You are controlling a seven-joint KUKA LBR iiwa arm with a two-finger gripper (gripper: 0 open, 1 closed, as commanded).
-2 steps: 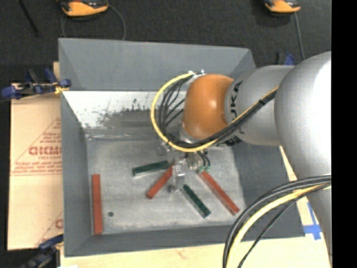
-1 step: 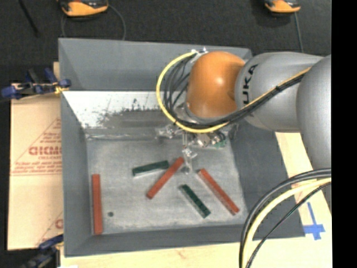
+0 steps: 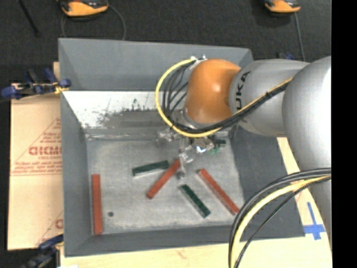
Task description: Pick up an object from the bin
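Orange-red stick (image 3: 163, 181) lies slanted mid-floor in the bin (image 3: 72, 166), just beyond a dark green stick (image 3: 195, 200) and a red stick (image 3: 218, 191) at lower right. Farther up, the gripper (image 3: 183, 162) is at its upper end. Whether the gripper is open or closed cannot be told.

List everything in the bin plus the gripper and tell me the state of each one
gripper: low in the bin, at the middle red stick's upper end.
middle red stick: lying flat, slanted.
left red stick: flat along the left wall.
right red stick: flat, slanted, untouched.
upper green stick: flat, left of the gripper.
lower green stick: flat, lying free.
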